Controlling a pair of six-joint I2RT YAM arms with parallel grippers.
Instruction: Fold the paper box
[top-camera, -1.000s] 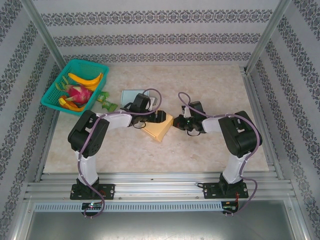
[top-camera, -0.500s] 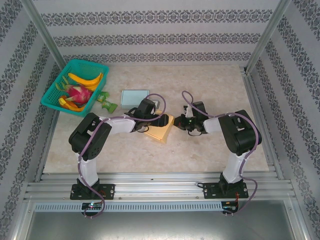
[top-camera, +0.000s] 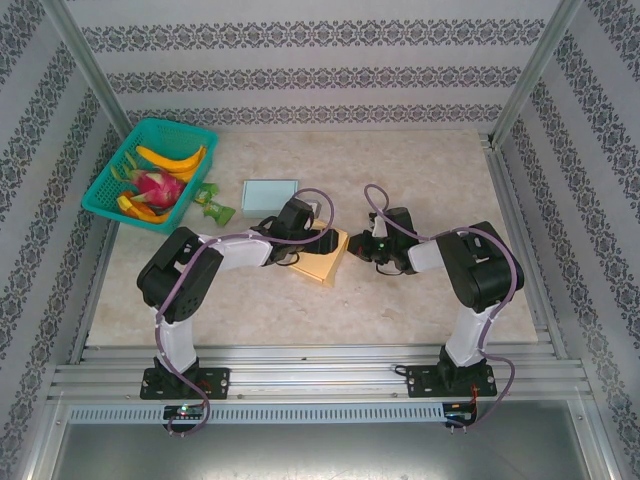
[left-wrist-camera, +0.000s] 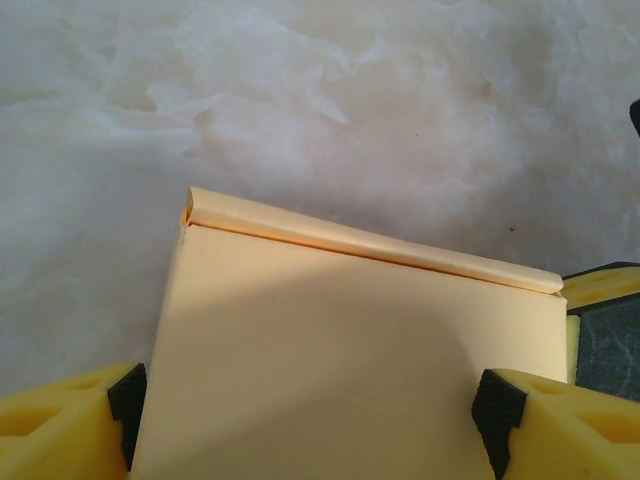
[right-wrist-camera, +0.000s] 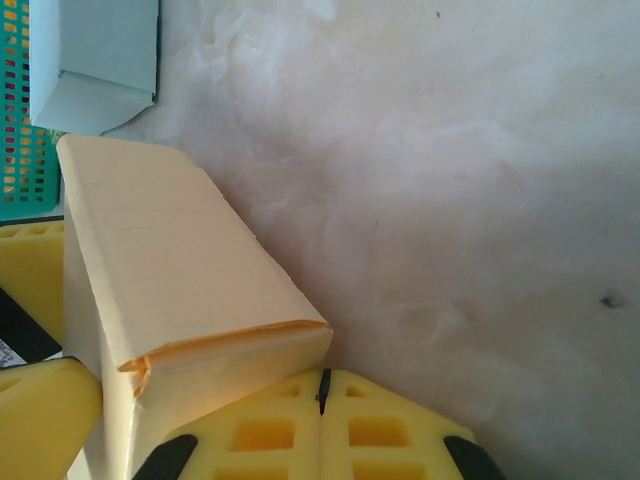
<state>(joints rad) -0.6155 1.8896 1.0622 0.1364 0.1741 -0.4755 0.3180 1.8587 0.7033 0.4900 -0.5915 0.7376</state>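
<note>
The left gripper (left-wrist-camera: 315, 425) has its jaws spread wide across the pale yellow paper box (left-wrist-camera: 350, 340), with one black pad beside it and the other over its top face. From where I stand that doesn't look like a clamp on the box. The right gripper (right-wrist-camera: 320, 425) has its yellow fingers pressed together with nothing between them, and its tip sits right at the box's near end, by the closing flap. The box lies in the middle of the marbled table (top-camera: 400, 310), between the two wrists, well apart from the pale blue flat carton (top-camera: 270, 190) and the teal plastic basket (top-camera: 175, 126) of fruit behind it. The worry is that end: the flap's seam gapes a little and one corner looks creased or slightly torn, so a hard or off-centre shove from the closed fingers could buckle the flap instead of seating it, or rip that corner further. A push along the box could also slide it away from the left pads, since smooth card offers little grip. If the left squeezes to stop that, the hollow walls may cave. Along the far edge a rolled lip stands slightly proud, and I'd guess it could spring open.
</note>
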